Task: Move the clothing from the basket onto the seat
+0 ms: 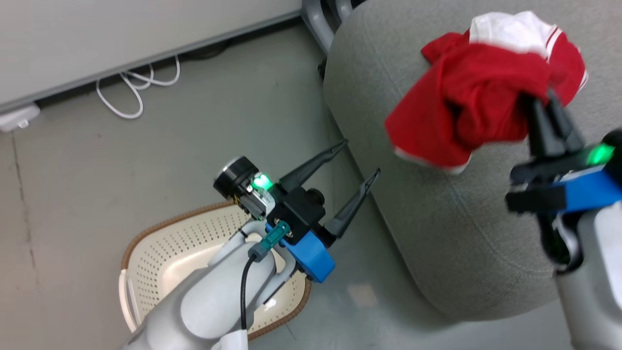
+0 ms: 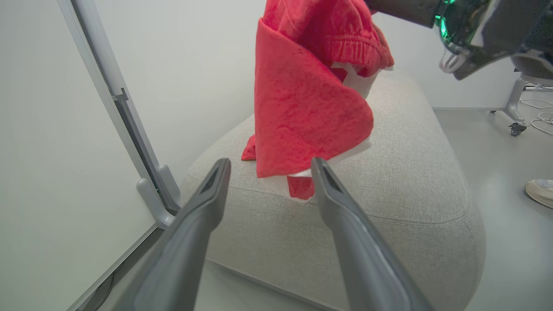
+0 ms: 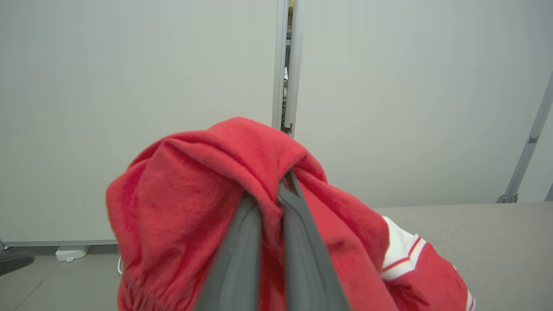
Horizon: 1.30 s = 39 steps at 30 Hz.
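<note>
The basket [image 1: 160, 253] sits on the floor under the left gripper's [image 1: 360, 156] wrist. The part of its inside that shows is bare cream plastic. The left forearm [image 1: 218, 296] covers the rest. It is one rounded tub, its walls dotted with small holes and its floor smooth, with a brown woven-look rim and a white handle.

The right gripper [image 1: 544, 104] has its two dark fingers pressed nearly together on a fold of the garment [image 1: 466, 97], which drapes over and around the fingertips. From the right wrist, the red cloth [image 3: 194, 194] wraps both fingers of this gripper [image 3: 272, 190], and white lining with a red stripe hangs to the lower right of them. The fabric is soft, fuzzy and bunched into one bundle; whether it is one piece or more cannot be told.

The bundle hangs over the seat [image 1: 437, 218], a single grey woven cushion with rounded edges and a stitched seam. From the left wrist, the cloth's [image 2: 302, 108] lower edge hangs just past that gripper's fingertips [image 2: 270, 162] and above the seat [image 2: 410, 172]; whether it touches the seat is unclear.

The left gripper holds nothing, its two tapered fingers spread wide, tips pointing at the seat's near edge.

One white cable [image 1: 136, 92] loops on the floor far beyond the left fingers, and one pale shoe [image 2: 540, 192] lies to their right.
</note>
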Tool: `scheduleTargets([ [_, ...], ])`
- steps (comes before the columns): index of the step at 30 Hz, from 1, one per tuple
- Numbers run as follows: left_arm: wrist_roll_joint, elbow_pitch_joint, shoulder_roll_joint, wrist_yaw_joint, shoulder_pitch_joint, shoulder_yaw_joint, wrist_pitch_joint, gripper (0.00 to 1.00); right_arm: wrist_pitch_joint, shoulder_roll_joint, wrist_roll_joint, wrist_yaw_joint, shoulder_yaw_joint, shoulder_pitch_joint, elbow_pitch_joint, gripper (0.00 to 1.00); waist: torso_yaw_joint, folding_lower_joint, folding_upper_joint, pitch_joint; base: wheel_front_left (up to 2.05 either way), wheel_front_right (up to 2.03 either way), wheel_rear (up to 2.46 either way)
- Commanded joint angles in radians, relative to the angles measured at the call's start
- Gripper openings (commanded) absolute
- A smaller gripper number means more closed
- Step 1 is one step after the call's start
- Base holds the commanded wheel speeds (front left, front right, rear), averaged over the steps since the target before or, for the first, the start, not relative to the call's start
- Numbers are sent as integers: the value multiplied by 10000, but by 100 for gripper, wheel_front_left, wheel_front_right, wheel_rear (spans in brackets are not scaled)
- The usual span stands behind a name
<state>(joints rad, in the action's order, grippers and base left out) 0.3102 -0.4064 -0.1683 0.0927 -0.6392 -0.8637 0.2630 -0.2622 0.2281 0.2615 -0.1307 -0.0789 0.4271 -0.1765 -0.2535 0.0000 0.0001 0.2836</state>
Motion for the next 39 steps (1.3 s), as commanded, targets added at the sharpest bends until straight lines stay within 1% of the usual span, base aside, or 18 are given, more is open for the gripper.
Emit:
scheduleTargets([
  [1,-91,73,-117,-51,-302,58,14,100,-39,-20,-132,-1,220,633,160,0,67,0,-1,615,0,0,0],
  [4,-208,151,-233,-26,-632,52,-62,100,-41,101,-233,-1,752,1795,369,0,127,0,-1,1308,0,0,0],
  [7,-331,279,-338,2,-1005,23,-167,100,-39,385,-306,-1,1573,2957,450,0,234,0,-1,2040,0,0,0],
  [11,-503,503,-447,25,-1503,17,-294,100,-38,1087,-328,-1,2798,4372,343,0,389,0,-1,2985,0,0,0],
  [14,-605,690,-531,9,-1816,53,-354,100,-39,1673,-370,-1,3548,5006,182,0,431,0,-1,3612,0,0,0],
  [17,-686,813,-634,-22,-2041,67,-389,100,-38,2227,-329,1,4070,5281,-176,0,430,0,-1,4085,0,0,0],
  [19,-736,887,-684,-27,-2162,71,-432,100,-39,2459,-235,-1,4314,5248,-523,0,415,0,-1,4323,0,0,0],
  [22,-768,965,-780,-48,-2269,73,-450,100,-38,2492,-133,-1,4302,4935,-1074,0,354,0,-1,4592,0,0,0],
  [27,-754,964,-834,-20,-2341,7,-411,100,-39,2214,-91,-1,4076,4591,-2336,0,305,0,-1,4787,0,0,0],
  [30,-742,938,-813,2,-2373,-41,-401,100,-39,2121,-216,-1,3614,4424,-3230,0,363,0,-1,4827,0,0,0],
  [32,-722,922,-805,-7,-2409,-58,-402,100,-39,2069,-86,-1,3499,4452,-3657,0,400,0,-1,4830,0,0,0],
  [36,-662,862,-842,-75,-2375,-57,-350,100,-38,1961,90,-1,3259,4217,-4135,0,397,0,-1,4725,0,0,0],
  [37,-643,839,-854,-85,-2331,-60,-331,100,-38,1959,140,1,3235,4156,-4154,29,388,0,-1,4667,0,0,0],
  [38,-648,835,-853,-115,-2290,-57,-303,100,-39,1968,162,-1,3254,4102,-4077,71,376,0,-1,4583,0,0,0],
  [39,-631,823,-844,-120,-2241,-52,-289,100,-39,1973,189,-1,3267,3989,-3998,100,370,0,-1,4501,0,0,0],
])
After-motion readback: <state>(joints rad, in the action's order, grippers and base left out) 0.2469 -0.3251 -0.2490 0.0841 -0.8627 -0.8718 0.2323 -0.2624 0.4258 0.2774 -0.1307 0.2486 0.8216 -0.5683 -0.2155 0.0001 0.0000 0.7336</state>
